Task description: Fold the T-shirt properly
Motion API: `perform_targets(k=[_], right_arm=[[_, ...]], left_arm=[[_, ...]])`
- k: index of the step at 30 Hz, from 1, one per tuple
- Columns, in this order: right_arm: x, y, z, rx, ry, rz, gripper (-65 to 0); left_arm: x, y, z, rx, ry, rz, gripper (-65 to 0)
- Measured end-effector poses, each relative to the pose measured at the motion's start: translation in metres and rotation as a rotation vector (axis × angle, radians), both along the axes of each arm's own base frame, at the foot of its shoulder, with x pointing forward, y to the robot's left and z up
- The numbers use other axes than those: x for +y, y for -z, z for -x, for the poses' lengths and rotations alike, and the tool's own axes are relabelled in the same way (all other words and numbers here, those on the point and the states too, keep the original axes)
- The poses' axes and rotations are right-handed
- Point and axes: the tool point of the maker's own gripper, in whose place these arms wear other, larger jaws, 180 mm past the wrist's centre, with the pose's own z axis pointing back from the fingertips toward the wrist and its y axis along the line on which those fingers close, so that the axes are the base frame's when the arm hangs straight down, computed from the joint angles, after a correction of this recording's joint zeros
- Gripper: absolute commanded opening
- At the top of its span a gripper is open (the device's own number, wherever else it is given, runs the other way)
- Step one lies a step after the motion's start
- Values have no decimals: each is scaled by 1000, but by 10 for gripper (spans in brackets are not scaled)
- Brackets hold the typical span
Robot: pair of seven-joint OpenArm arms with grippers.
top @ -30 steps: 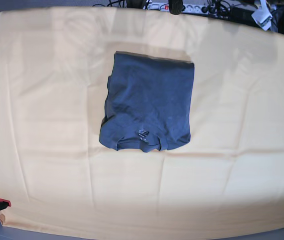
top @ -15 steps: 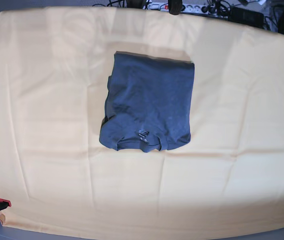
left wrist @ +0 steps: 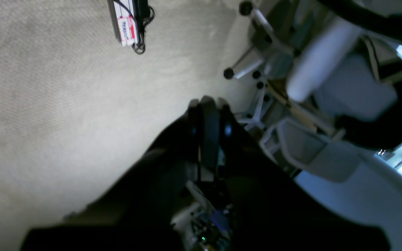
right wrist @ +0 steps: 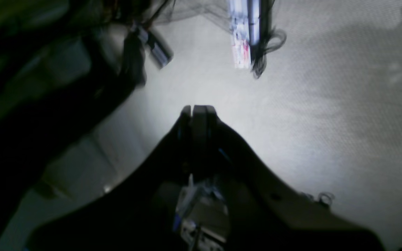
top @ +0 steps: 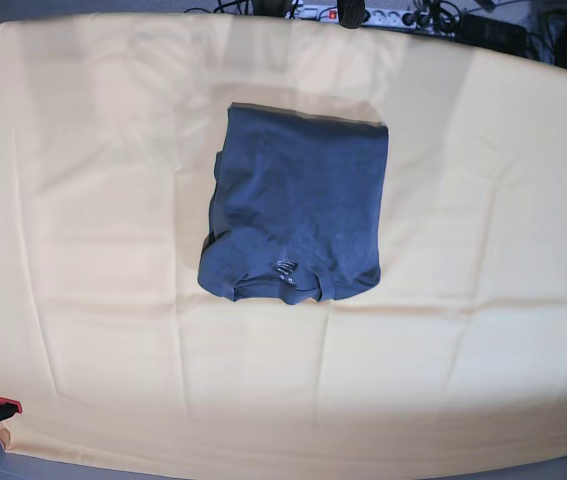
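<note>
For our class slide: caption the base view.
Folded grey T-shirt lying on the yellow-orange cloth, no arms in view.

Left gripper (left wrist: 208, 104) fingers pressed together, holding nothing, aimed off toward the floor. Right gripper (right wrist: 199, 109) same, closed and empty. Neither arm in base view.

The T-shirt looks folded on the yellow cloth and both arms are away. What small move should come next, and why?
Probably none beyond keeping both arms parked. The T-shirt lies as a compact rectangle on the yellow cloth, with neither arm in the base view. The left pincer and right pincer look shut and empty, facing the floor. At most, tidy the slightly uneven left edge.
</note>
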Motion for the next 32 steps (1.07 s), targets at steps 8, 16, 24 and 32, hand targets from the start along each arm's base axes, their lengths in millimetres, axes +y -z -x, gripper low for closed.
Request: perform_targets(k=[8, 16, 24, 32], right_arm=[[1, 78, -47, -134, -26, 98, -650], [20, 133, -93, -240, -252, 283, -650], [79, 152, -90, -253, -343, 317, -650], [131, 154, -82, -273, -393, 288, -650]], left_arm=[[32, 85, -50, -175, -66, -197, -650], [25, 141, -91, -367, 49, -392, -650], [-46, 166, -81, -347, 78, -455, -650], [-90, 167, -80, -341, 42, -417, -650]])
